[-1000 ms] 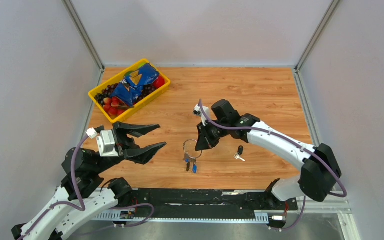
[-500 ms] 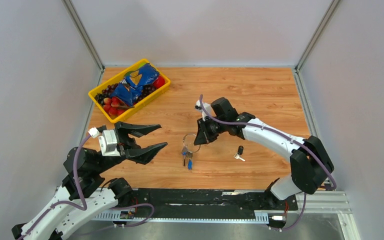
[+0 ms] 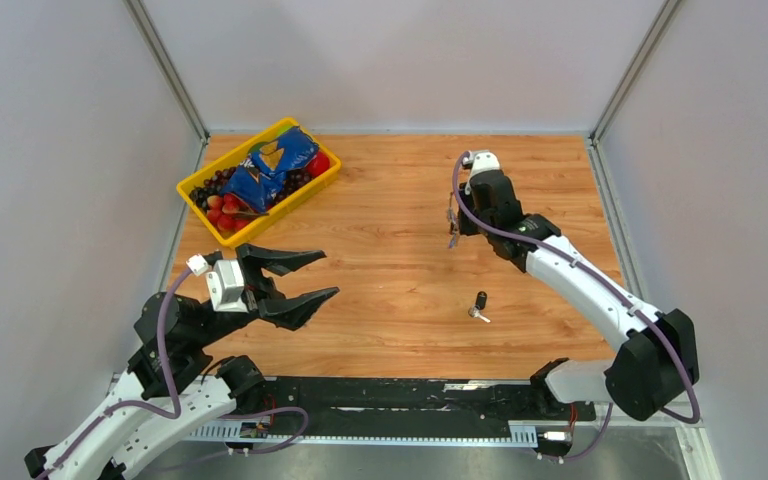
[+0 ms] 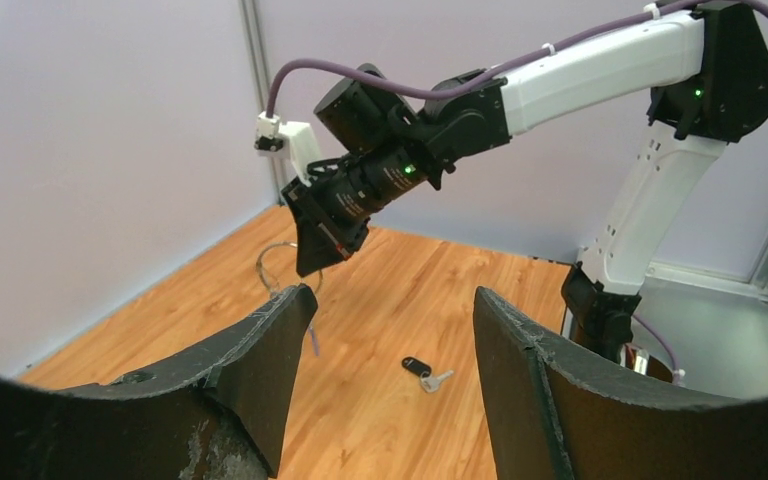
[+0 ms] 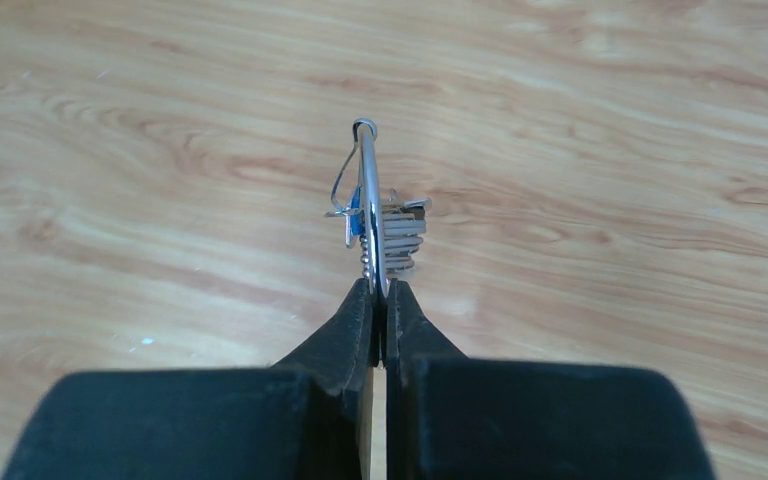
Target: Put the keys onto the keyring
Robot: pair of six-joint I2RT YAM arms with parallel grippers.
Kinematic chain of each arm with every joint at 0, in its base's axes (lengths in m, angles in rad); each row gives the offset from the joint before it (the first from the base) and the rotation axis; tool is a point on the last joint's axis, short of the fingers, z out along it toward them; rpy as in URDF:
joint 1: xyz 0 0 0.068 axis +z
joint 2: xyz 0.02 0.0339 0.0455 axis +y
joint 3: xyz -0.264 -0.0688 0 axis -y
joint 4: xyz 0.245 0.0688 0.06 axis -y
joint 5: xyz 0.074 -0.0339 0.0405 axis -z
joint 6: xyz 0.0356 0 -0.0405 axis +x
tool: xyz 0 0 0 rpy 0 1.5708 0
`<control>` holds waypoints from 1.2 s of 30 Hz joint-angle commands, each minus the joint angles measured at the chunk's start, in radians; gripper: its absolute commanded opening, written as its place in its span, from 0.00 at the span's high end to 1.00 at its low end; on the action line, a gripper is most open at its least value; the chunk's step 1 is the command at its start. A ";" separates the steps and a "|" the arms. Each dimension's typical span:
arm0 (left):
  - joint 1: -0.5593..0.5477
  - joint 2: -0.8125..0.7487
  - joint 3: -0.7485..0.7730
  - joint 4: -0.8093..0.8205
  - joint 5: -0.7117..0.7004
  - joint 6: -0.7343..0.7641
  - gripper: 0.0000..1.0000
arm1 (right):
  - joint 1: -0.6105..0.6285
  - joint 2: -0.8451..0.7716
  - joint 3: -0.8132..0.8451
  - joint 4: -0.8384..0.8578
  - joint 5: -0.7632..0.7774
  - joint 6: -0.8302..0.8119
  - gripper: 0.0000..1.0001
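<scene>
right gripper (image 5: 380, 290) pinches the keyring (image 5: 368, 170) aloft; left gripper (image 3: 327, 272) spread. next, likely fetching the loose key (image 3: 479, 305) off the surface (image 3: 380, 230).

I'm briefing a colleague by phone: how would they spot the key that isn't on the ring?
On the wooden table, look at the near right part. The black-headed key lies there alone on bare wood; the other keys hang from the keyring pinched in the right gripper above the table.

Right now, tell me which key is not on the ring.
The black-headed key, lying alone on the table; the other keys hang from the ring pinched in the right gripper.
</scene>
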 commanded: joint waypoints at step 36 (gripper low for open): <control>0.001 -0.042 -0.027 -0.063 -0.053 0.035 0.27 | 0.279 0.199 0.031 0.077 0.595 -0.112 1.00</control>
